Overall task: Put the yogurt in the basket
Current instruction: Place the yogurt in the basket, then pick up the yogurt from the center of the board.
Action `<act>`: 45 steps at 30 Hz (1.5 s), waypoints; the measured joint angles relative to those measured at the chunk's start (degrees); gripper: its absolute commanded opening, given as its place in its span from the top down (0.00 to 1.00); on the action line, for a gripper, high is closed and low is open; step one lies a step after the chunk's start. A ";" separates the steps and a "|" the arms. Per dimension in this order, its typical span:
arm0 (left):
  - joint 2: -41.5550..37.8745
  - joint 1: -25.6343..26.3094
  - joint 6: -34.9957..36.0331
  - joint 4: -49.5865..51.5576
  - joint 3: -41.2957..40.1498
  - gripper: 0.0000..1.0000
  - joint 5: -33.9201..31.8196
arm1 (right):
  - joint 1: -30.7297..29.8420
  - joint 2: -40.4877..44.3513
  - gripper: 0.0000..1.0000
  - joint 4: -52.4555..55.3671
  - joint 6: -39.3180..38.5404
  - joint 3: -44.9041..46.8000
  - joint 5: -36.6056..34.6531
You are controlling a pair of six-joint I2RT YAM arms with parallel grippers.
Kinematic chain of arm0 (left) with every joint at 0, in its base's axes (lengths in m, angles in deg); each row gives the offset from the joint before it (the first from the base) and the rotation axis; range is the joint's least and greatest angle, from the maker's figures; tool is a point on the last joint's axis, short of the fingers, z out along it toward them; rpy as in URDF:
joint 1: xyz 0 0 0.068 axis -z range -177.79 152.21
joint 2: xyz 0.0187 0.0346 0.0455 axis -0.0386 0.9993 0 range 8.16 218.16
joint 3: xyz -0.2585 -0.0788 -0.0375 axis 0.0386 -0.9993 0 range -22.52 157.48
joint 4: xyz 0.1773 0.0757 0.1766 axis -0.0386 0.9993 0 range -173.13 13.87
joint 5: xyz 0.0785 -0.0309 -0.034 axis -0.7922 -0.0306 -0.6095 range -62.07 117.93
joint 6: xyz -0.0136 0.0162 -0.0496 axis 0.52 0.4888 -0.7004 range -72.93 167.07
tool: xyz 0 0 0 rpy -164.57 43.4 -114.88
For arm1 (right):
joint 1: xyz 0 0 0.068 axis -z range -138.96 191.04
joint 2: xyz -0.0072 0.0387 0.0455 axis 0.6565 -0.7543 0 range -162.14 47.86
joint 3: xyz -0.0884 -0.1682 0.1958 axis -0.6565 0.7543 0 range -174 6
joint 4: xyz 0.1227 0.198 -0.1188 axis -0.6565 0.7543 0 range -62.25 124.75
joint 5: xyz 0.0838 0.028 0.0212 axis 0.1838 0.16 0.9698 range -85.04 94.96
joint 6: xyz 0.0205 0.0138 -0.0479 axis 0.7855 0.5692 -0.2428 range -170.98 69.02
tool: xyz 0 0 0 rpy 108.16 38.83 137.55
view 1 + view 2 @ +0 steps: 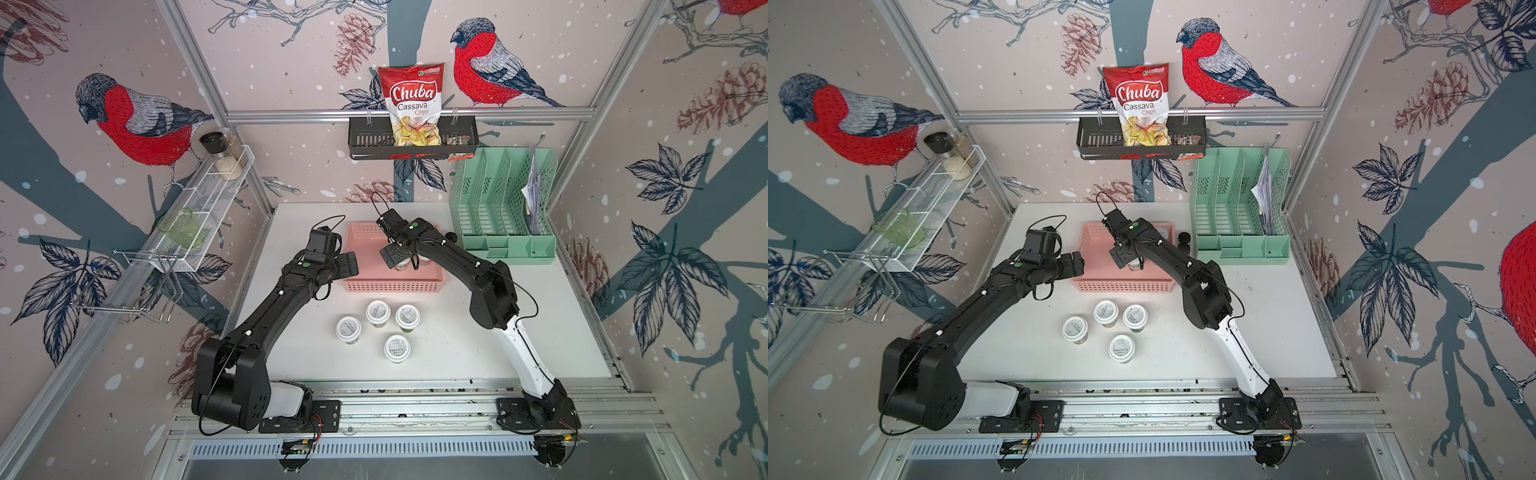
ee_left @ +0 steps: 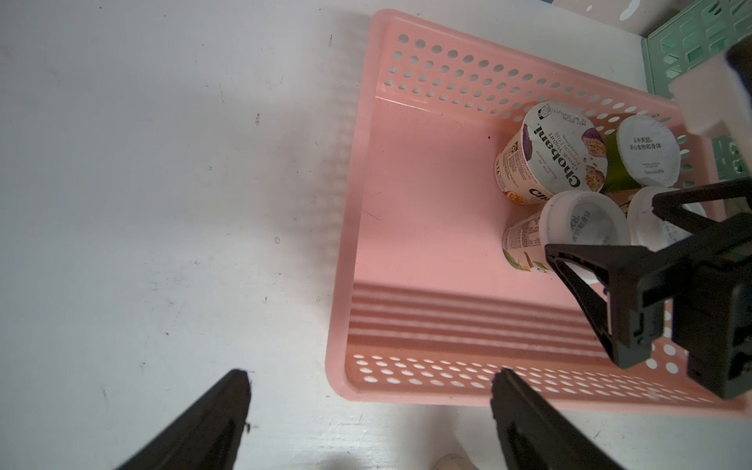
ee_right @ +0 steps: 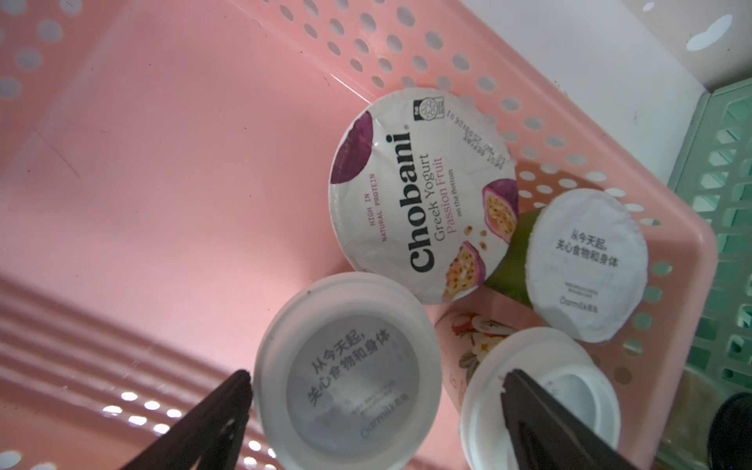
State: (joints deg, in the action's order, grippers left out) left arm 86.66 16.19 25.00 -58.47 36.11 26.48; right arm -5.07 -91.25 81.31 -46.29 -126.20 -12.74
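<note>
Right gripper (image 3: 376,378): wide apart, straddling white-lidded round yogurt cup (image 3: 346,358) at 3 o'clock end of pink perforated plastic basket (image 1: 392,284); skewed lift-out could topple it. Left gripper (image 2: 372,373): likewise apart, empty. Four more cups (image 1: 376,311) outside, 6 o'clock.

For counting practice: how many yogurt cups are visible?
8. Four cups on the table before the basket; four inside it: the Chobani cup and three white-lidded cups. None seems hidden.

Four yogurt cups (image 1: 348,328) (image 1: 377,311) (image 1: 407,317) (image 1: 397,347) stand on the counter (image 1: 478,336). Four more are inside the one pink basket (image 1: 392,286): one wide Chobani cup (image 3: 423,195) and three cups with white lids (image 3: 586,264) (image 3: 350,378) (image 3: 569,378). This makes eight. There is also one green organiser (image 1: 498,245), one black rack (image 1: 365,143) and one chips bag (image 1: 413,104).
</note>
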 measured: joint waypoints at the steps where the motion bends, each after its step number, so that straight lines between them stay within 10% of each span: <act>1: 0.00 0.00 0.00 0.00 0.00 0.04 0.00 | 0.00 0.00 0.01 -0.02 0.00 0.00 -0.31; 25: -0.90 0.00 0.00 0.00 -0.09 0.04 -0.28 | -1.62 7.89 0.08 -0.44 0.48 -0.11 1.79; 45: -5.29 1.11 -0.02 0.07 -0.98 0.04 -1.66 | -16.37 46.23 0.16 -8.70 18.18 55.60 10.60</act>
State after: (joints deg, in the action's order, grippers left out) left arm 81.37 17.31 24.98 -58.40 35.13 24.82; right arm -21.44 -45.02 72.62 -28.10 -70.60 -2.14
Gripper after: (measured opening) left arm 0.955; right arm 0.837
